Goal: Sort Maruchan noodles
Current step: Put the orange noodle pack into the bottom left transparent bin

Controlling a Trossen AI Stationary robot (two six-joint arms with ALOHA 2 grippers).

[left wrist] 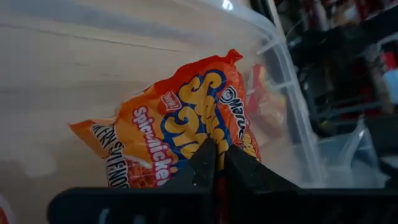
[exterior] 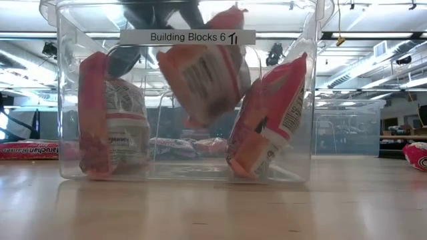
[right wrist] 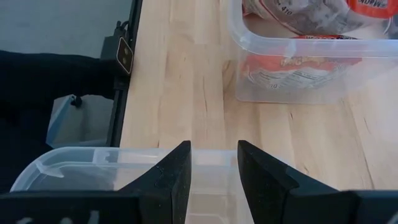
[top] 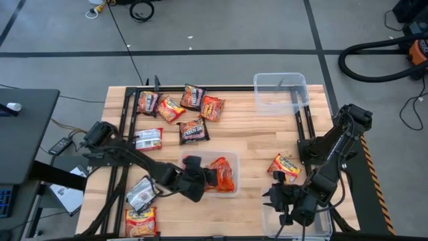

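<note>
1. Left gripper (top: 208, 176) is over the clear rectangular plastic middle bin (top: 231, 158); its dark fingers are pinched together on a glossy orange crinkly noodle packet (left wrist: 180, 130) with blue and yellow lettering, which hangs tilted in the bin just ahead of the fingertips
2. Low view, through the see-through bin wall (exterior: 67, 100): the gripped packet (exterior: 203, 73) hangs off the floor between two more orange-red packets, one (exterior: 110, 117) leaning upright on one side, the other (exterior: 270, 117) leaning on the other; white label strip on the rim reads "Building Blocks 6"
3. Right gripper (top: 279, 201) sits over the left rim of a second clear plastic bin (right wrist: 81, 162); jaws parted a moderate gap, nothing between them
4. A yellow-red flat packet (top: 285, 166) lies on the pale wooden plank table (top: 254, 130), just beyond the right gripper
5. Loose flat packets well beyond the left jaws: dark maroon ones (top: 193, 96), (top: 194, 131), orange-red ones (top: 170, 108), (top: 212, 107), (top: 148, 102), one silver-white (top: 148, 138)
6. Behind the left jaws, beside the arm: a silver-white packet (top: 140, 193) and a yellow-red packet (top: 140, 221)
7. A third clear bin (top: 281, 90) stands at the far table edge
</note>
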